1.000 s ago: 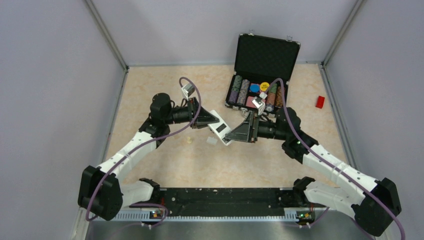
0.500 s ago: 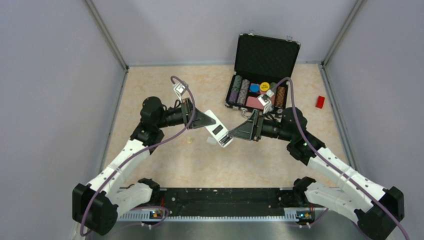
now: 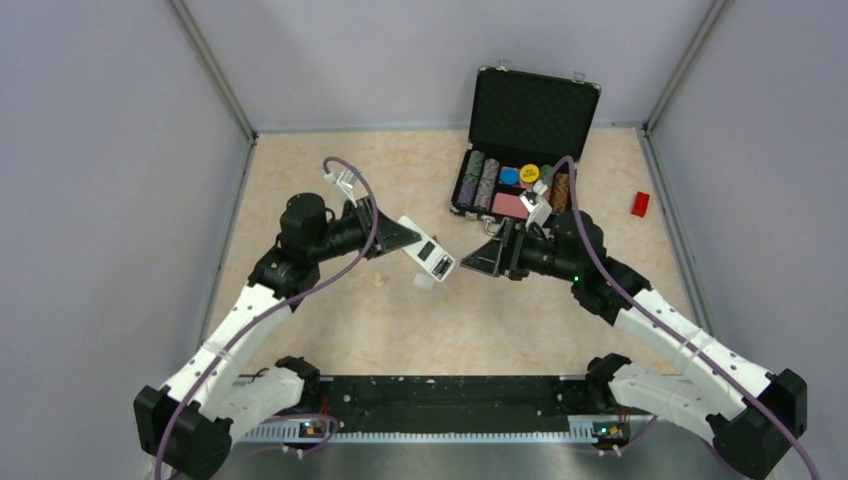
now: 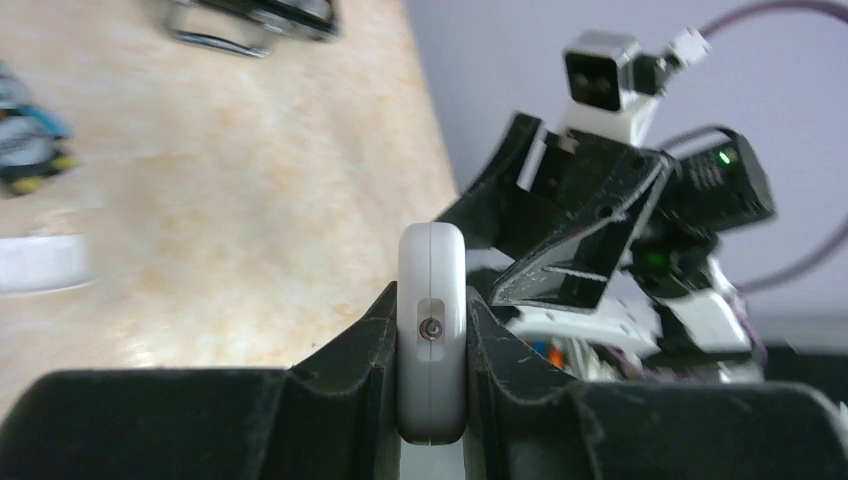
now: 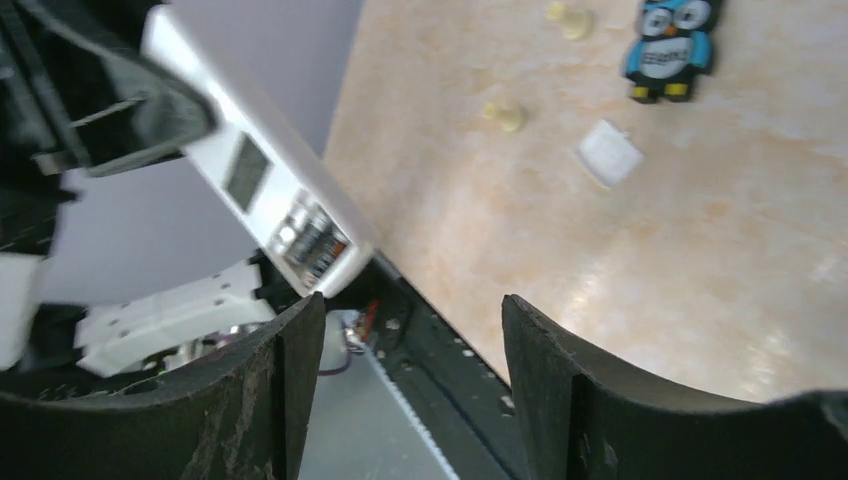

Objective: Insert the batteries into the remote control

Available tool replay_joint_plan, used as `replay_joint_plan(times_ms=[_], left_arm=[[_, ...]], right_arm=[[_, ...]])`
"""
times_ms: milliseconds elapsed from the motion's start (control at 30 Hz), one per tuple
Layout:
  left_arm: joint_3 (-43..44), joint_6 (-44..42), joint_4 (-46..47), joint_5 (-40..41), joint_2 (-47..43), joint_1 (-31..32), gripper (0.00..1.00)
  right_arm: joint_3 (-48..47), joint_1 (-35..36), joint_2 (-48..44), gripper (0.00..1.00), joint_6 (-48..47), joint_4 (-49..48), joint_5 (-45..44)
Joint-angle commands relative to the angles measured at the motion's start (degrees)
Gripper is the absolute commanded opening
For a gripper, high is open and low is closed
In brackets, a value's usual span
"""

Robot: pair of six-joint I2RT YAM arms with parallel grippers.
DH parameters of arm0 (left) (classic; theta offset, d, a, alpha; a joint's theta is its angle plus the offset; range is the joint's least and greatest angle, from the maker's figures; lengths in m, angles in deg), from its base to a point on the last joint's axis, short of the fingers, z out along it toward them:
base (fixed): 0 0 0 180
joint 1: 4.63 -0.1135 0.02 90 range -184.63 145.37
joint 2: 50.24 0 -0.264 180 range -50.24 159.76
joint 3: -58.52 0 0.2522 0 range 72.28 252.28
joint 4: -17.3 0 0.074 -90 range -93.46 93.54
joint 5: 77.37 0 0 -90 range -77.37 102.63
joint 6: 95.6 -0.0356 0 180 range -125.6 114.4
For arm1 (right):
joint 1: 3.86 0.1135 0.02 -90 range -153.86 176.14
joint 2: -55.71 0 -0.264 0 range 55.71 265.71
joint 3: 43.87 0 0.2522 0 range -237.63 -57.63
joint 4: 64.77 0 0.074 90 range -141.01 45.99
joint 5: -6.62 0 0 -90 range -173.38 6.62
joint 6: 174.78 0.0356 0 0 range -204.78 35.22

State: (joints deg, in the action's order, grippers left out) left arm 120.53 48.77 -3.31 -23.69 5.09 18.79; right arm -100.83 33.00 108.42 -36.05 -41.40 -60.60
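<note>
My left gripper [image 3: 405,236] is shut on one end of the white remote control [image 3: 427,259], held in the air over the table. In the left wrist view the remote control [image 4: 432,330] shows edge-on, pinched between both fingers. Its white back faces my right wrist camera. There the remote control [image 5: 262,188] has an open bay near its free end, and the batteries [image 5: 312,240] lie in it side by side. My right gripper [image 3: 478,263] stands open a little to the right of the remote, not touching it. In the right wrist view, the right gripper [image 5: 412,320] has nothing between its fingers.
An open black case [image 3: 522,150] of poker chips stands at the back. A red block [image 3: 640,203] lies far right. On the table under the remote are a small white flat piece [image 5: 610,154], cream pegs [image 5: 509,114] and a blue owl toy [image 5: 668,40].
My left arm has carried the remote a little to the left. My right gripper, which was at the remote's free end, now stands apart from it with its jaws slightly narrower.
</note>
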Motion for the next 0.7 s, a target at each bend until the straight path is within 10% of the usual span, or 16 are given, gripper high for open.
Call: replay_joint_plan(times_ms=[0, 667], left_arm=[[2.6, -6.5, -17.0, 23.1, -6.4, -0.1, 0.0], [7.5, -1.1, -43.3, 65.4, -30.8, -0.1, 0.0]], right_arm=[[-0.5, 0.3, 4.4, 0.63, -7.6, 5.5, -10.0], [-28.8, 19.1, 51.4, 0.44, -36.9, 7.9, -22.6]])
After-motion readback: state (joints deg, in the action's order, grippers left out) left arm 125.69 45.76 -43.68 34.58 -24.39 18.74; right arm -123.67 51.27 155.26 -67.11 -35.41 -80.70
